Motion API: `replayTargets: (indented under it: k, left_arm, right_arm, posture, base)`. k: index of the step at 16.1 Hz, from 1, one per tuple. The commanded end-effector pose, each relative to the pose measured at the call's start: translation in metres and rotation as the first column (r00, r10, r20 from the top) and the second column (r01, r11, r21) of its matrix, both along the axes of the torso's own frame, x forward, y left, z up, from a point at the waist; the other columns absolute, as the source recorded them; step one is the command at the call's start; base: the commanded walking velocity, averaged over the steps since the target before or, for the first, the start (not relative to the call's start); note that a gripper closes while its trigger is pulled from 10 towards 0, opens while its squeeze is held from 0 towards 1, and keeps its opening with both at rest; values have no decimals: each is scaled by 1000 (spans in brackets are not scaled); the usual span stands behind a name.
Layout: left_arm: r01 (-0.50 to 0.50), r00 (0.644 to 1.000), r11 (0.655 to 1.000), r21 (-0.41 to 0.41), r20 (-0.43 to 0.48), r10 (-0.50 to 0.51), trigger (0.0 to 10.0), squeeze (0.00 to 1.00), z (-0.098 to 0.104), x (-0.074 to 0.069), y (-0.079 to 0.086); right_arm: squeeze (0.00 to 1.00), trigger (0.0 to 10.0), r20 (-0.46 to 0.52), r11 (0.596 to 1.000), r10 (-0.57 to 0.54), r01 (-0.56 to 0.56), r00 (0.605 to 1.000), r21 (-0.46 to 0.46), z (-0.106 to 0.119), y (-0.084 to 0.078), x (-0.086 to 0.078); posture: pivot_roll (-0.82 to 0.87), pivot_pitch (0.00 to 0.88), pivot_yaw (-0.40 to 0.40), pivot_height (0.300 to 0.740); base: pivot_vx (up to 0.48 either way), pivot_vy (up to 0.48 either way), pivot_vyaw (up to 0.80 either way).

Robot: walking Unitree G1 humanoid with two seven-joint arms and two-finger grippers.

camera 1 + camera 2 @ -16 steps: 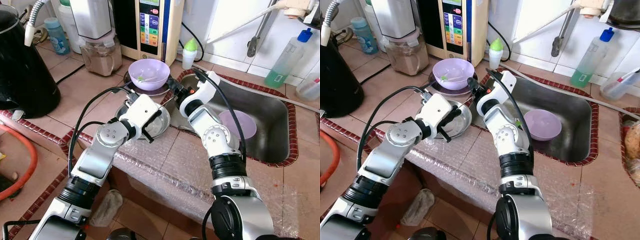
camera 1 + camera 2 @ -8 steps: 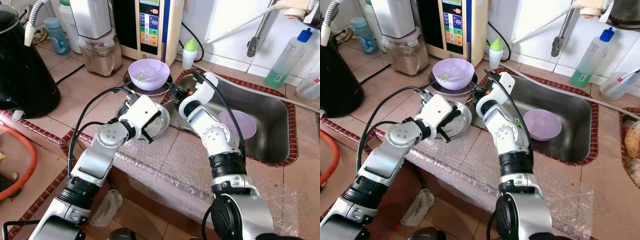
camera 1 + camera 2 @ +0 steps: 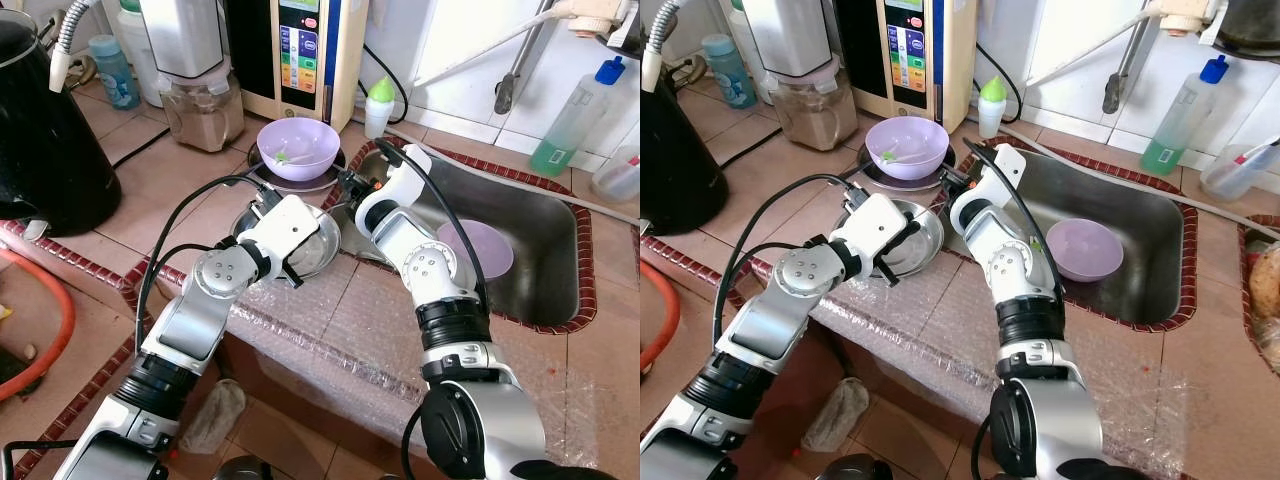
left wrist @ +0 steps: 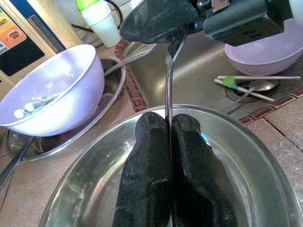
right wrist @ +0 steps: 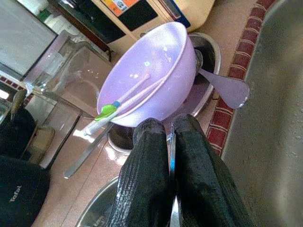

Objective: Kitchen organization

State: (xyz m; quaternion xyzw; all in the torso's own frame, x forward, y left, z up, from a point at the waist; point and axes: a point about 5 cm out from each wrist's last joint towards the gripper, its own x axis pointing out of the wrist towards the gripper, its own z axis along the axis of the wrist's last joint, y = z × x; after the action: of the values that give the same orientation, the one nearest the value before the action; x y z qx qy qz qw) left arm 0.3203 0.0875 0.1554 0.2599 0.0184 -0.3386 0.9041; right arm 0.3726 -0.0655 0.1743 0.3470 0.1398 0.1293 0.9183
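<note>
A shallow steel bowl (image 3: 318,252) sits on the tiled counter at the sink's left edge. My left gripper (image 4: 169,120) hovers over it, shut on a thin metal utensil handle (image 4: 167,80). The handle rises to my right gripper (image 3: 349,183), which is shut on its other end (image 5: 172,142) just above the bowl's far rim. Behind them a purple bowl (image 3: 298,148) holding pale chopsticks with a green tip stands on a steel plate (image 5: 208,47). A second purple bowl (image 3: 482,247) lies in the steel sink (image 3: 560,215).
A black kettle (image 3: 45,130) stands at the left; a blender (image 3: 195,80), a microwave and a green-capped bottle (image 3: 378,105) line the back. A green soap bottle (image 3: 570,120) is past the sink. Bubble wrap (image 3: 340,330) covers the counter's front. A spoon (image 4: 255,85) lies in the sink.
My right gripper has dropped slightly. The left gripper has hardly moved over the steel bowl.
</note>
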Motion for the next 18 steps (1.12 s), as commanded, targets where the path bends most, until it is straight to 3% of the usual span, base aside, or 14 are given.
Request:
replayTargets:
  k: [1, 2, 8, 11, 14, 18]
  left_arm:
    - [-17, 1000, 1000, -18, 3, 17, 10000, 0, 3, 2, 2]
    - [-30, 999, 998, -58, -14, 29, 10000, 1000, 5, 2, 3]
    - [-19, 1000, 997, -81, -1, 19, 10000, 1000, 8, 1, 1]
    - [-24, 1000, 990, -142, -17, 21, 10000, 1000, 12, -1, 1]
    - [-27, 999, 989, -147, -43, 20, 10000, 1000, 7, -7, 8]
    - [-47, 997, 985, -165, -63, 37, 10000, 1000, 5, -10, 14]
  right_arm:
    - [0, 0, -16, 1000, 24, -24, 1000, 2, -1, 6, 0]
    - [0, 0, -13, 1000, 22, -21, 1000, 4, -1, 6, 0]
    - [0, 0, 57, 993, -79, 74, 995, 87, 12, -9, 7]
    - [0, 0, 89, 982, -153, 141, 984, 129, 21, -19, 12]
    - [0, 0, 170, 955, -288, 270, 942, 125, 36, -49, 20]
    - [0, 0, 211, 911, -413, 407, 886, 70, 38, -85, 25]
  posture:
    - [75, 6, -6, 740]
    - [75, 7, -6, 740]
    - [77, 6, -11, 740]
    - [77, 5, -10, 740]
    - [83, 2, -12, 740]
    - [88, 1, -15, 740]
  base:
    - [0, 0, 0]
    - [0, 0, 0]
    - [0, 0, 0]
    - [0, 0, 0]
    - [0, 0, 0]
    - [0, 0, 0]
